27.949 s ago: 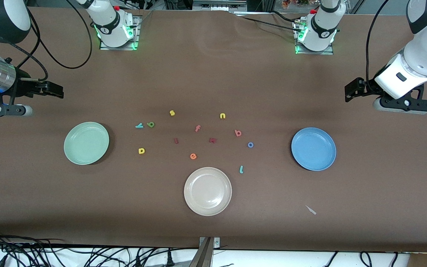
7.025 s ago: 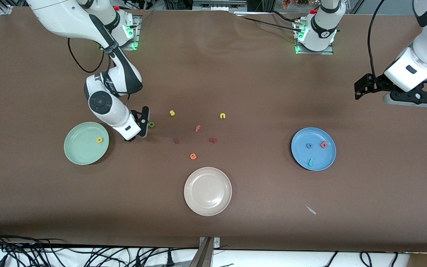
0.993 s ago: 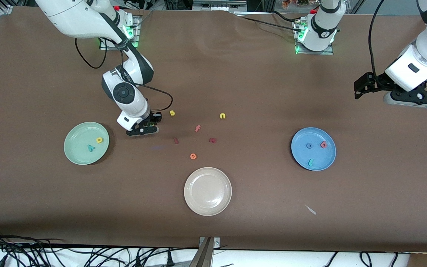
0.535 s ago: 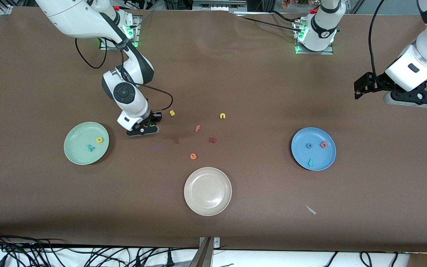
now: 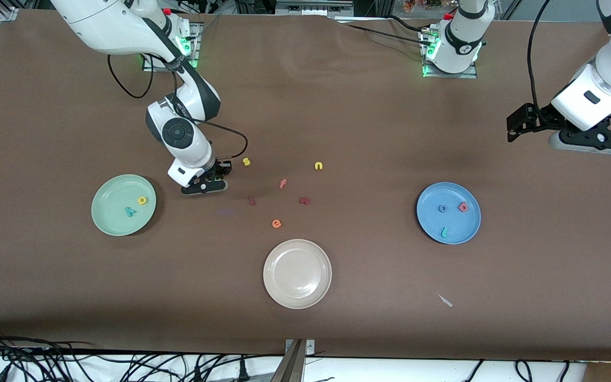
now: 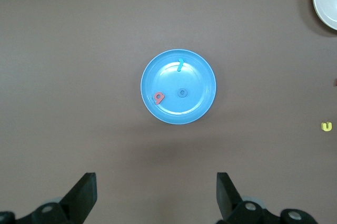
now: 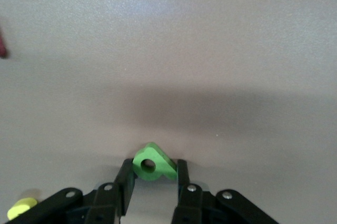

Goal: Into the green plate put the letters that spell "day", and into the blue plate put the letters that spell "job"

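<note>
My right gripper [image 5: 211, 180] is down at the table beside the green plate [image 5: 105, 227], toward the middle of the table. In the right wrist view it [image 7: 154, 167] is shut on the green "a" [image 7: 152, 163], which sits on the table between the fingertips. The yellow "d" [image 5: 142, 200] and teal "y" [image 5: 131, 211] lie in the green plate. The blue plate [image 5: 423, 215] holds the blue "o" [image 5: 442, 208], red "b" [image 5: 463, 207] and teal "j" [image 5: 444, 232]. My left gripper [image 5: 515, 130] waits open in the air at the left arm's end, empty [image 6: 156, 195].
A cream plate [image 5: 297, 273] sits nearest the front camera. Loose letters lie mid-table: yellow "s" [image 5: 246, 162], yellow "n" [image 5: 319, 166], pink "f" [image 5: 282, 184], orange "e" [image 5: 277, 224] and two dark red ones [image 5: 252, 201] [image 5: 304, 200]. A pale scrap [image 5: 445, 301] lies near the front edge.
Over the last second the right gripper's fingers have drawn in onto the green "a"; the arm itself has barely moved. Since seven seconds ago the teal "y" has arrived in the green plate.
</note>
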Motion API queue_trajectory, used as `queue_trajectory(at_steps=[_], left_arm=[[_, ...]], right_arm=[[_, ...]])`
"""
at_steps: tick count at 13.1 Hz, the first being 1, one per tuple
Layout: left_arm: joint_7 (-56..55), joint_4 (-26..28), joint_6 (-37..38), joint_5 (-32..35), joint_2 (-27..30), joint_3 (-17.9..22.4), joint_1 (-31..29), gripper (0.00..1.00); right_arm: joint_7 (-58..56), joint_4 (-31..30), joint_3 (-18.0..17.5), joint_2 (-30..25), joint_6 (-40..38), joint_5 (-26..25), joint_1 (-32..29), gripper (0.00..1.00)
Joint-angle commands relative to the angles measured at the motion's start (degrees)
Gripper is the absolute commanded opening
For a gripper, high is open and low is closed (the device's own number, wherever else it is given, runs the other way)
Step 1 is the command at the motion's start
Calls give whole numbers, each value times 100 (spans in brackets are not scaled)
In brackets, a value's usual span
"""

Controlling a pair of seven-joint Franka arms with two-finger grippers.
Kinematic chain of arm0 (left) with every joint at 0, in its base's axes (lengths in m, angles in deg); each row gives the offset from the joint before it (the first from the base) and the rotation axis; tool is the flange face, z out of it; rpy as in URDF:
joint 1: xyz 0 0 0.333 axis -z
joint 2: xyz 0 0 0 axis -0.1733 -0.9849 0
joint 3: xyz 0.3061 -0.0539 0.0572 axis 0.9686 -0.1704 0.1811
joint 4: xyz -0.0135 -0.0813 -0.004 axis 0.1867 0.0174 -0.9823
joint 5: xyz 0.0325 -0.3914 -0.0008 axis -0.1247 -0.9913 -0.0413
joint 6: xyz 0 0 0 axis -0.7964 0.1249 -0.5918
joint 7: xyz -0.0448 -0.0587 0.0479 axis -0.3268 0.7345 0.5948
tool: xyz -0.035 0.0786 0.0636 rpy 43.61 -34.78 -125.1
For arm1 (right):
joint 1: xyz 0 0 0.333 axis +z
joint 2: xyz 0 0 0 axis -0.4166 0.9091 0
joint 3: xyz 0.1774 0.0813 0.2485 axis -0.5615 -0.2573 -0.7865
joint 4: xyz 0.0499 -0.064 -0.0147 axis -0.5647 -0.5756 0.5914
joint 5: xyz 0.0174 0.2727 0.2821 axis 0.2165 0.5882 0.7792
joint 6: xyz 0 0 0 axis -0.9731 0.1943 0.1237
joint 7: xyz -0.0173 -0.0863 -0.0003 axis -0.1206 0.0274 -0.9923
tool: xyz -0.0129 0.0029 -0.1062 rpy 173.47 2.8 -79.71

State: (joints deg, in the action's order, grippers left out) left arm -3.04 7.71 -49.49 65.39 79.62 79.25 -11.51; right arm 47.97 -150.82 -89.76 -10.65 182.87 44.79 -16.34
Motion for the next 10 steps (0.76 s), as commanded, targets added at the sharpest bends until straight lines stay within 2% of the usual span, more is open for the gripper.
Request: queue_trajectory(at_steps=[1, 10], left_arm=[[-17, -187, 120, 16, -85, -27, -14, 100], [-17, -187, 120, 16, -85, -44, -13, 100]], right_arm=[[-11, 108, -11, 55, -108, -63, -19, 28], [-29, 363, -20, 46, -512, -45, -28, 26]])
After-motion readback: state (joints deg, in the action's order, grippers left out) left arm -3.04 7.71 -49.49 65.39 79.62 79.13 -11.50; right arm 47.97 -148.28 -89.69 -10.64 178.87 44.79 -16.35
